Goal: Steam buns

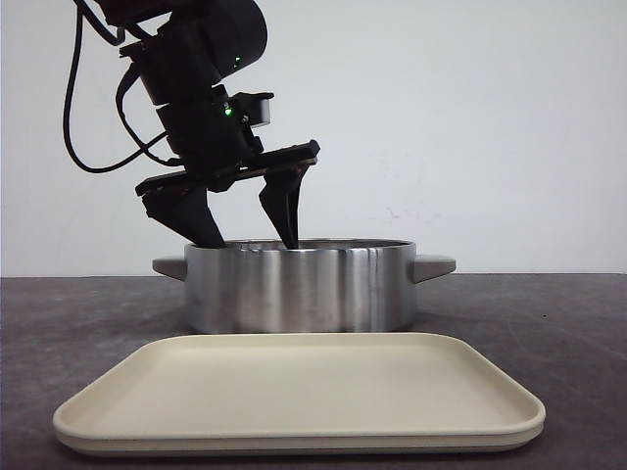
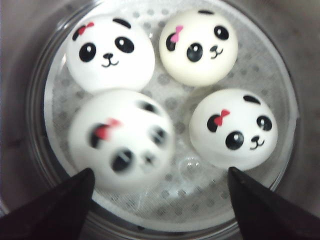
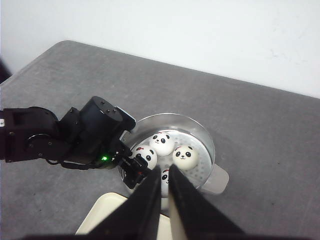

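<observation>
Four white panda buns lie in a steel pot (image 1: 299,289) on a perforated white liner (image 2: 170,102). In the left wrist view they show far left (image 2: 110,52), far right (image 2: 198,47), near right (image 2: 233,127), and near left (image 2: 121,140), the last one blurred. My left gripper (image 1: 255,240) is open and empty, its fingertips just inside the pot's rim, with the blurred bun close to its left finger (image 2: 60,210). My right gripper (image 3: 164,170) is shut and empty, high above the pot (image 3: 200,135). It partly hides one bun (image 3: 165,176).
An empty cream tray (image 1: 294,392) lies on the grey table in front of the pot and also shows in the right wrist view (image 3: 107,210). The pot has two side handles (image 1: 434,264). My left arm (image 3: 75,137) reaches over the pot's left side.
</observation>
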Robot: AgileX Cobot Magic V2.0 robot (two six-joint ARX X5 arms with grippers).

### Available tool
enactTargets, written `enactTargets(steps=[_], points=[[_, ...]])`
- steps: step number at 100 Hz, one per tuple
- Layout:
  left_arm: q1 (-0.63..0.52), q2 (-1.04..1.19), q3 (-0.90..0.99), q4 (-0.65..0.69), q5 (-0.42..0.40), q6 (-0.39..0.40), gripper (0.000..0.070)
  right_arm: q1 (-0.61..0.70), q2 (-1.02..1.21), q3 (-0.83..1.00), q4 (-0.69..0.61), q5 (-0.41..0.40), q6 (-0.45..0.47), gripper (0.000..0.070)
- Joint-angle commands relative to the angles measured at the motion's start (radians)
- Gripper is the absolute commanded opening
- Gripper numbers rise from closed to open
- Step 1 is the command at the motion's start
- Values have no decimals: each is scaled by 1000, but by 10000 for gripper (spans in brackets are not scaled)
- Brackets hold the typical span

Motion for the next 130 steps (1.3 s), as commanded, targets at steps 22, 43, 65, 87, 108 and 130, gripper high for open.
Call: enactTargets(steps=[22,43,65,87,108,130], points=[[-6,-64,104,-113,-1,-48,499,11,11,0,3,106,-29,18],[-8,-317,103,-91,-5,-12,252,11,-6,-82,40,230,-43,17],[-8,-575,57,-109,-30,66,0,11,-110,-303,218,239,-43,17],[-8,-793,-126,-111,-31,23,0,11,-284,-660,502,208,-84,18],[-8,-951,-289,-89,-71,-43,0,11,-418,-862,660,122,-159,18],[-8,-1005,-293,-160,-82,-42,0,11,-451,-864,653,127,-159,18]])
